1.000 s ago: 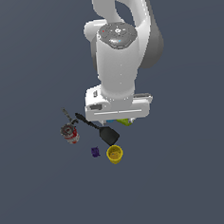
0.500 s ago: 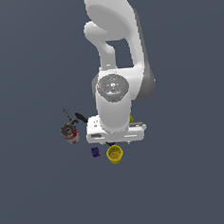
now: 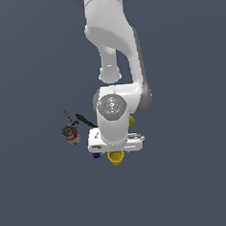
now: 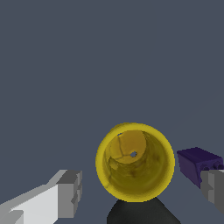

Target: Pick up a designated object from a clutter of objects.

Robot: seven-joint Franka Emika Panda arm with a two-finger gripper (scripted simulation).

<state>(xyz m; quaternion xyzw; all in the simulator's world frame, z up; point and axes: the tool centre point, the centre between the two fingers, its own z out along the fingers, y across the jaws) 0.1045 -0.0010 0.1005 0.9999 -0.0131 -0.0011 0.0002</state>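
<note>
Since one second ago the arm has come down and forward over the clutter, so in the exterior view its white hand now covers most of the black spatula (image 3: 85,121) and the yellow-green block (image 3: 131,119), of which only small parts show. Below the hand, the yellow cup (image 3: 116,158) stands upright on the dark grey desk (image 3: 44,197), with only its front half visible from this side. From the wrist view, the claw (image 4: 142,192) is wide open, one finger (image 4: 70,192) on each side of the yellow cup (image 4: 134,162), and neither finger touches it. Its mouth faces the camera, and the inside is stained darker. Just beside the cup lies the small purple piece (image 4: 197,164), close to the other finger (image 4: 214,188); whether they touch I cannot tell. In the exterior view this purple piece (image 3: 96,155) shows only a little under the hand. At the exterior view's left the red can (image 3: 71,134) stands well apart from the cup.
</note>
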